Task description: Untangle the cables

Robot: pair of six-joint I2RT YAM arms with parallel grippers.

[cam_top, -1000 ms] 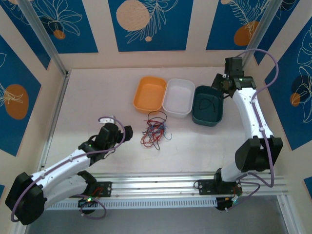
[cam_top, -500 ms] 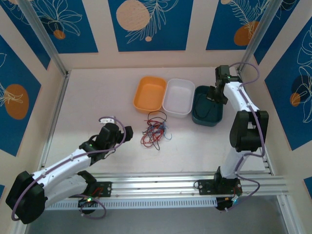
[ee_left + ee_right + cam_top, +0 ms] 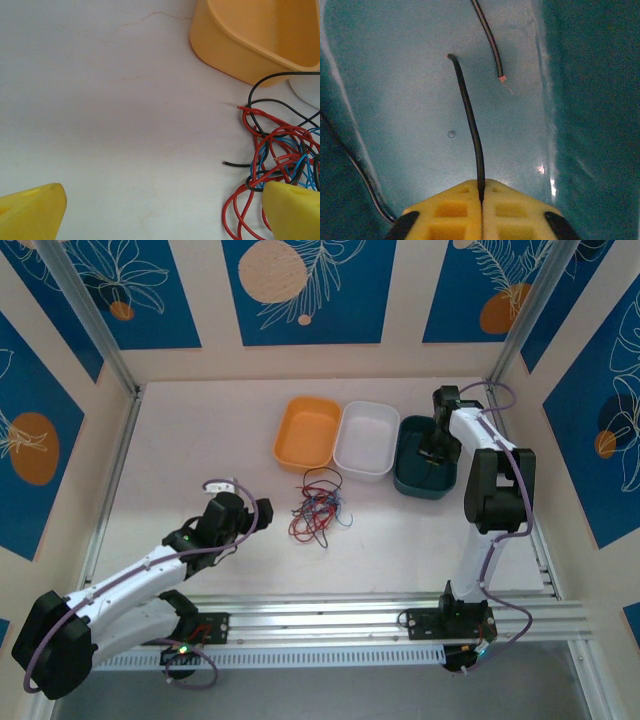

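Cables [image 3: 318, 508] lie in a red, blue and black heap on the table [image 3: 200, 450], left of the teal bin [image 3: 412, 478] and a bit nearer the arms. A white bin [image 3: 366, 438] sits just left of the teal bin. An orange bin [image 3: 307, 432] sits left of that.

The right end effector [image 3: 481, 192] is down inside the teal bin. It is pinched shut on a black cable [image 3: 469, 120]. The cable sticks out from between the yellow fingers and bends over the bin floor. A dark cable [image 3: 489, 42] lies on that floor close by.

So I think the step is dropping one pulled-out cable into the teal bin. Next, the right end effector should let go and lift out without dragging the cable along. Then it can go back to the heap for another one.

The left end effector [image 3: 160, 215] is far left of the teal bin, on the other side of the heap. Its fingers stand wide apart and hold nothing. One finger is right by the red loops.

A second ago the right arm reached out long, with its end effector up at the far rim of the teal bin. Now the arm is folded tall and the end effector is low in the bin. The heap and the left arm have not moved.
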